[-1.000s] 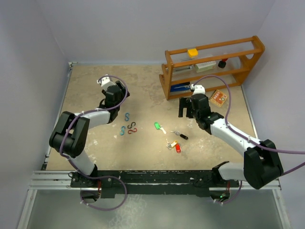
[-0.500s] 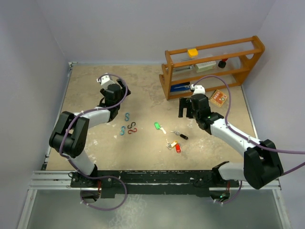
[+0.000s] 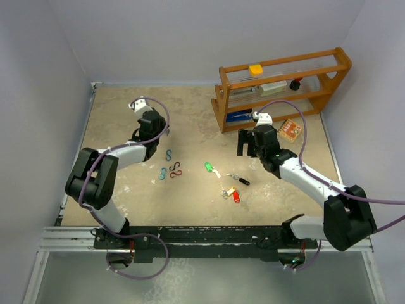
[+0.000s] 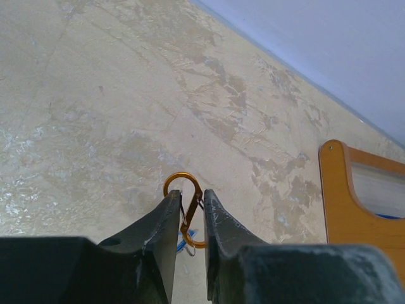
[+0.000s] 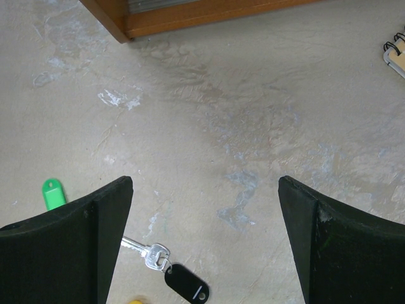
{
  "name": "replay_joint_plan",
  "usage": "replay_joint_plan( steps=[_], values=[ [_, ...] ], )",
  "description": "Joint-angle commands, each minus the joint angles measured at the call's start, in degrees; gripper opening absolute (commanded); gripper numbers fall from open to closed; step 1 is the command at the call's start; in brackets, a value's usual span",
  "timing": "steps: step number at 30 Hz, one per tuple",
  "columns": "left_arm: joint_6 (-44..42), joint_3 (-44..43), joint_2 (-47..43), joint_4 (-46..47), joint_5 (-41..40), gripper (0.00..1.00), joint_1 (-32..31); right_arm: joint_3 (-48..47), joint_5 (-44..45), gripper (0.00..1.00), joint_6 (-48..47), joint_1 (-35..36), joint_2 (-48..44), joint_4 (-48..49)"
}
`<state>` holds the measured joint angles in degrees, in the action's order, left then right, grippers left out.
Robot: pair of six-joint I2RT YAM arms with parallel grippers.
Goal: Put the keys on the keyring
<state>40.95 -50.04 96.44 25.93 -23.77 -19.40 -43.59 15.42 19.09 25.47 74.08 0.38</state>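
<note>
The keyring, an orange S-shaped clip (image 4: 181, 174), is pinched between the fingers of my left gripper (image 4: 190, 195), which is shut on it. A blue tag (image 4: 185, 240) hangs at its lower loop. From above, the left gripper (image 3: 154, 121) sits at the back left and hides the clip. The keys lie mid-table: green tag (image 3: 209, 168), black tag (image 3: 243, 180), yellow tag (image 3: 230, 191) and red tag (image 3: 236, 197). My right gripper (image 3: 247, 143) hovers behind them, wide open (image 5: 205, 183). The black-tagged key (image 5: 180, 278) and green tag (image 5: 53, 192) lie near its left finger.
Small S-shaped clips lie left of the keys: blue (image 3: 169, 154), dark red (image 3: 175, 169), teal (image 3: 162, 173). A wooden rack (image 3: 278, 85) stands at the back right, with a small orange notebook (image 3: 290, 130) in front of it. Walls close in the left and back edges.
The left wrist has shifted slightly. The right arm, keys and loose clips have not moved.
</note>
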Motion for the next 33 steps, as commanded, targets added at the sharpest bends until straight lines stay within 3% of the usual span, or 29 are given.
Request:
replay_joint_plan(
  steps=[1,11,19,21,24,33],
  values=[
    [-0.2,-2.7,0.3,1.6,0.8,0.16,0.8,0.0,-0.6,1.0,0.7,-0.2,-1.1,1.8],
    [0.0,-3.2,0.8,1.5,1.8,0.08,1.1,-0.2,-0.3,1.0,0.4,-0.2,-1.0,1.6],
    [0.2,-2.2,1.2,3.4,3.5,0.16,1.4,0.0,-0.4,1.0,0.5,-0.2,-1.1,1.7],
    [0.4,-2.1,1.6,3.6,3.8,0.13,1.5,0.0,-0.4,1.0,0.6,-0.2,-1.1,1.7],
    [0.5,-2.3,2.3,3.5,4.1,0.0,1.8,0.1,-0.4,1.0,0.6,-0.2,-1.0,1.7],
    [0.9,-2.3,3.1,3.5,4.6,0.0,2.4,0.1,-0.4,1.0,0.8,-0.2,-0.8,1.8]
  ],
)
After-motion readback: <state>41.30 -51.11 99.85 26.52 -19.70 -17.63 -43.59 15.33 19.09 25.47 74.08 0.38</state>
